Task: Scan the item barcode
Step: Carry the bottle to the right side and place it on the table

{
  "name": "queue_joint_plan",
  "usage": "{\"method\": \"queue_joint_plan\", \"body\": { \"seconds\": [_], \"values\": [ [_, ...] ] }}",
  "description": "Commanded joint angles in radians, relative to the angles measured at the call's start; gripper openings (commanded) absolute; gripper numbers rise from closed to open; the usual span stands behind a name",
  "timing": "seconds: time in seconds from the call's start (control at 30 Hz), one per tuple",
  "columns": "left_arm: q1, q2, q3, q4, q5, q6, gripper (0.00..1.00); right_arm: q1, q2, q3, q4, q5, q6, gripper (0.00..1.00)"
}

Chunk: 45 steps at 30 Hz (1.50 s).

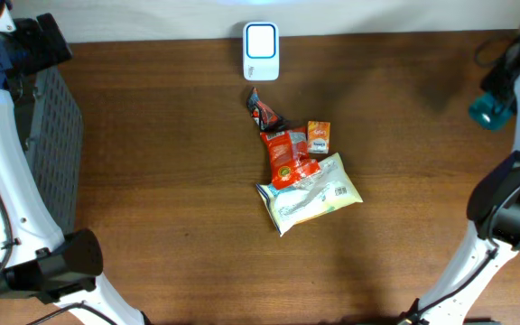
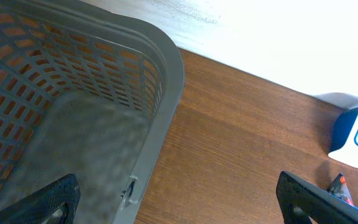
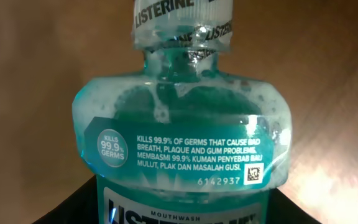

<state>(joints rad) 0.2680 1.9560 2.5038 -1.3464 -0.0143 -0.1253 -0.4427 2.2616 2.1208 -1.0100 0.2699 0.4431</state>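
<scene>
Currently right end effector [image 1: 499, 90] grips a teal mouthwash bottle [image 3: 179, 143]; left end effector [image 2: 185, 202] gapes wide.

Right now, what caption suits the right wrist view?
Right gripper holds a teal plastic Listerine mouthwash bottle, shrink-sealed cap on, foam inside, brown wooden table blurred behind.

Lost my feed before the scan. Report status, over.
Left gripper open, at the basket rim. Right gripper shut on mouthwash bottle, far right, well off the scanner. Packet pile mid-table, between the grippers.
</scene>
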Motion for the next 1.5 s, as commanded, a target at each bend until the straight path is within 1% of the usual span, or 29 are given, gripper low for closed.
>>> {"method": "queue_joint_plan", "body": {
  "seconds": [0.0,0.07,0.17,0.5,0.63,0.8,0.83,0.97,1.03,1.1,1.27,1.33,1.4,1.43,1.47],
  "values": [
    [0.003,-0.008,0.001,-0.001,0.004,-0.009,0.99,-0.074,0.012,-0.056,0.007,0.002,0.107,0.52],
    [0.003,-0.008,0.001,-0.001,0.004,-0.009,0.99,-0.119,0.023,-0.090,0.011,-0.017,0.143,0.52],
    [0.003,-0.008,0.001,-0.001,0.004,-0.009,0.99,-0.181,0.024,-0.135,0.037,-0.030,0.154,0.52],
    [0.003,-0.008,0.001,-0.001,0.004,-0.009,0.99,-0.351,0.041,-0.139,0.051,-0.031,0.154,0.52],
    [0.003,-0.008,0.001,-0.001,0.004,-0.009,0.99,-0.383,0.061,-0.139,0.068,-0.031,0.153,0.53],
    [0.003,-0.008,0.001,-0.001,0.004,-0.009,0.99,-0.383,0.092,-0.139,0.096,-0.029,0.153,0.53],
    [0.003,-0.008,0.001,-0.001,0.004,-0.009,0.99,-0.383,0.097,-0.139,0.098,-0.030,0.153,0.55],
    [0.003,-0.008,0.001,-0.001,0.004,-0.009,0.99,-0.384,0.103,-0.139,0.106,-0.030,0.152,0.82],
    [0.003,-0.008,0.001,-0.001,0.004,-0.009,0.99,-0.383,0.103,-0.138,0.109,-0.031,0.141,0.91],
    [0.003,-0.008,0.001,-0.001,0.004,-0.009,0.99,-0.383,0.100,-0.138,0.106,-0.034,0.112,0.95],
    [0.003,-0.008,0.001,-0.001,0.004,-0.009,0.99,-0.381,0.071,-0.101,0.047,-0.035,0.111,0.95],
    [0.003,-0.008,0.001,-0.001,0.004,-0.009,0.99,-0.380,0.046,-0.063,0.006,-0.081,0.111,0.95],
    [0.003,-0.008,0.001,-0.001,0.004,-0.009,0.99,-0.380,0.028,-0.022,-0.039,-0.159,0.111,0.93],
    [0.003,-0.008,0.001,-0.001,0.004,-0.009,0.99,-0.380,0.026,-0.003,-0.061,-0.196,0.109,0.88],
    [0.003,-0.008,0.001,-0.001,0.004,-0.009,0.99,-0.379,0.026,0.018,-0.085,-0.246,0.087,0.67]
  ]
}}
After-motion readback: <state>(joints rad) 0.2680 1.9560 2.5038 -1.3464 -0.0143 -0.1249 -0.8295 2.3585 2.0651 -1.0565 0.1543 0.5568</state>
